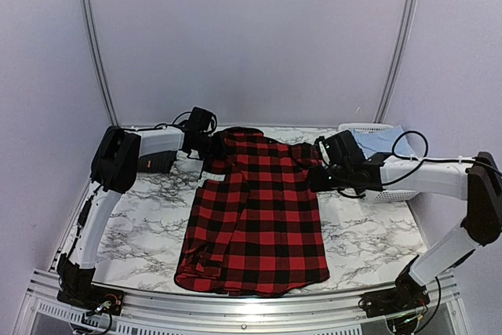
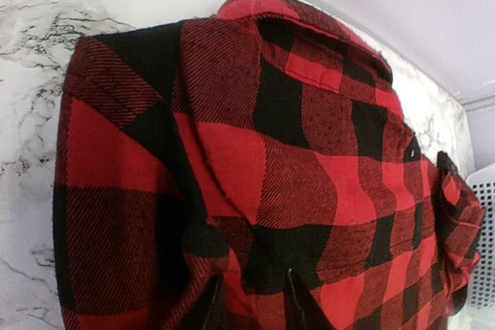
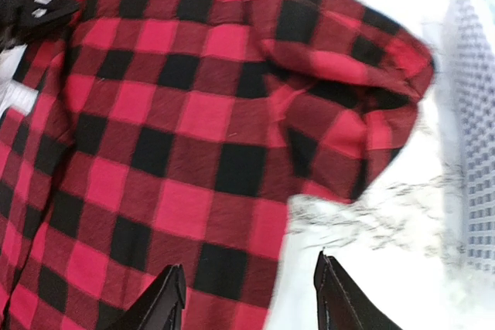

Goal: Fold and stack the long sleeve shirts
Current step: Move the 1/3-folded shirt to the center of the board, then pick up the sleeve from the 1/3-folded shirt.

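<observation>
This looks like a robotics lab test cell. A left arm (image 1: 100, 202) and a right arm (image 1: 427, 175) are bolted to an aluminium rail (image 1: 235, 309) at the near edge of a table (image 1: 141, 233) with a marble-print top. Loose cables (image 1: 409, 140) loop from the arms. Bare pale walls (image 1: 251, 37) and thin metal poles (image 1: 94, 45) close it in like a booth. A shirt (image 1: 255, 217) lies on the table, with a white basket (image 1: 367, 128) at its far right corner.

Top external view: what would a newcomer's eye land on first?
A red-and-black buffalo plaid shirt dominates, spread flat in the middle of the white marble-patterned table. The left claw and the right claw are at its far end, one at each shoulder. A white slotted plastic basket sits at the far right corner.
</observation>
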Available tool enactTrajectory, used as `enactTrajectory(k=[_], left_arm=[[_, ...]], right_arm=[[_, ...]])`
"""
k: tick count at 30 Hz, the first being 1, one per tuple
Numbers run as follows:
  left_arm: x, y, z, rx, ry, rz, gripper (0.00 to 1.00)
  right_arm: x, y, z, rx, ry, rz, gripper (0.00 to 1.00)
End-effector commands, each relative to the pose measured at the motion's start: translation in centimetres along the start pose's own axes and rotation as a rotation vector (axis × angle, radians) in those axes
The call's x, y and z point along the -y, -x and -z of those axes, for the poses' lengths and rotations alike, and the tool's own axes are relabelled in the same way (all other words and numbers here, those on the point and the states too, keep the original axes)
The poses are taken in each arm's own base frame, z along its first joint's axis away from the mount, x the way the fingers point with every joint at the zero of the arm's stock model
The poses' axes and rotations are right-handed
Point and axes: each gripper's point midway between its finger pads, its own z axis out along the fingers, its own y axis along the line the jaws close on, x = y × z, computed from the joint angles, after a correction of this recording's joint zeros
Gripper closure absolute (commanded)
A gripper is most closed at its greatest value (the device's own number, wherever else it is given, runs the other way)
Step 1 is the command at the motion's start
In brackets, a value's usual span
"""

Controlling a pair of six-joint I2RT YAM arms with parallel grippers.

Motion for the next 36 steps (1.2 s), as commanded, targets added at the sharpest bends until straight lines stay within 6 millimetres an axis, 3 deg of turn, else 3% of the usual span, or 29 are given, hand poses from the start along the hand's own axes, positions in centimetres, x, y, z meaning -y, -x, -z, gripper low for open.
enactTrajectory(k=[1,5,8,11,15,17,21,27,32,36], left_arm=[[3.7,1.6,2.3,0.013,-0.081,-0.056,0.67],[8.3,3.6,7.8,0.071,-0.145,-0.131,0.54],[11.2,3.9,12.5,0.107,-0.182,-0.168,0.49],[12.6,1.4,15.6,0.078,-0.208,-0.188,0.47],[13.5,-3.1,19.1,0.041,-0.210,-0.228,0.46],[12.5,-5.5,20.4,0.019,-0.189,-0.223,0.45],[11.8,-7.7,23.0,0.024,-0.201,-0.197,0.45],[11.9,-7.8,24.1,0.037,-0.217,-0.206,0.44],[12.7,-6.7,22.6,0.037,-0.225,-0.239,0.44],[13.1,-5.8,21.1,-0.011,-0.261,-0.192,0.44]], right_arm=[[4.1,2.2,-0.4,0.051,-0.073,-0.082,0.45],[5.7,4.2,-2.6,0.059,-0.112,-0.068,0.39],[5.9,7.6,-4.6,0.105,-0.155,-0.004,0.34],[7.1,9.7,-6.7,0.092,-0.247,0.043,0.29],[8.7,9.6,-7.8,0.060,-0.293,-0.009,0.27],[9.2,8.5,-7.6,0.065,-0.294,-0.034,0.28],[10.5,5.5,-7.7,0.045,-0.326,-0.078,0.30],[11.5,4.0,-9.2,0.015,-0.316,-0.131,0.33],[10.2,3.4,-10.9,-0.022,-0.240,-0.169,0.35],[9.8,2.8,-11.7,-0.096,-0.233,-0.200,0.44]])
